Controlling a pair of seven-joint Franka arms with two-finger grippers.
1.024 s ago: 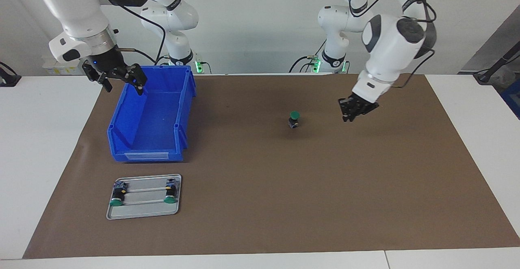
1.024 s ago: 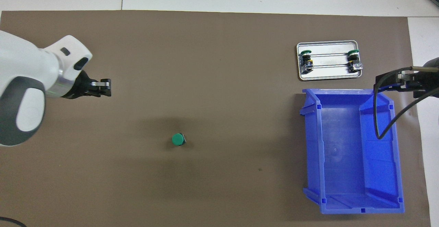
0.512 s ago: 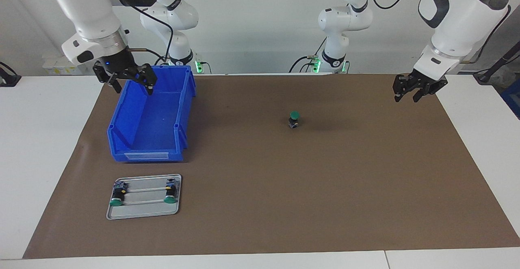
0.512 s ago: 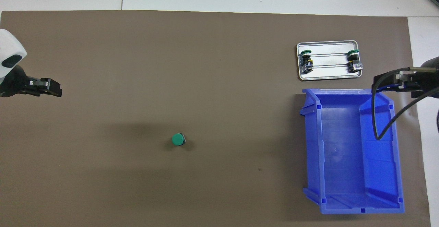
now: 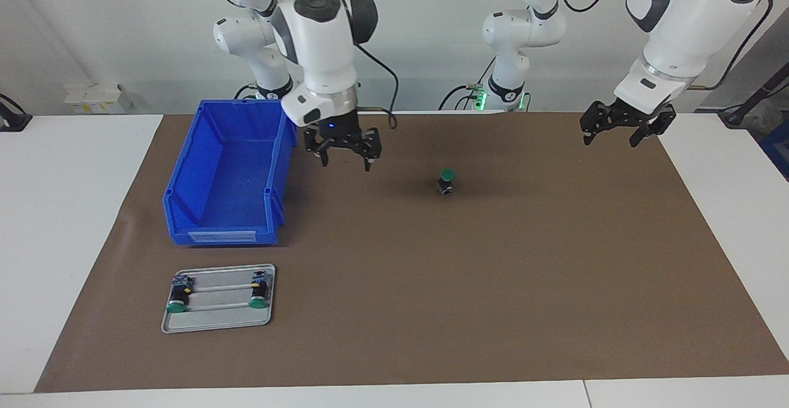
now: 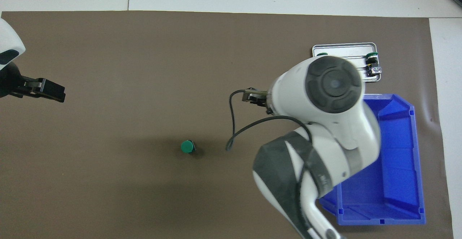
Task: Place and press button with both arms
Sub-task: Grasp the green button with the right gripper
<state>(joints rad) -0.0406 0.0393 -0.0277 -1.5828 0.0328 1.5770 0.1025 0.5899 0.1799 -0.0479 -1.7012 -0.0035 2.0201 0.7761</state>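
Note:
A green-capped button [image 5: 446, 181] [image 6: 187, 147] stands upright on the brown mat, alone near the middle. My right gripper [image 5: 345, 163] hangs open and empty over the mat between the blue bin [image 5: 228, 174] and the button, apart from both. In the overhead view this arm's own wrist hides it. My left gripper [image 5: 610, 138] [image 6: 54, 94] hangs open and empty over the mat's edge at the left arm's end of the table, well away from the button.
The blue bin [image 6: 397, 166] is empty. Farther from the robots than the bin lies a grey metal tray [image 5: 222, 320] [image 6: 343, 46] with two more green buttons [image 5: 257, 294] lying on their sides. The right arm covers part of the tray from above.
The right arm has swung from the bin's outer rim to the mat between bin and button. The left gripper has drawn away from the button to the mat's edge and opened.

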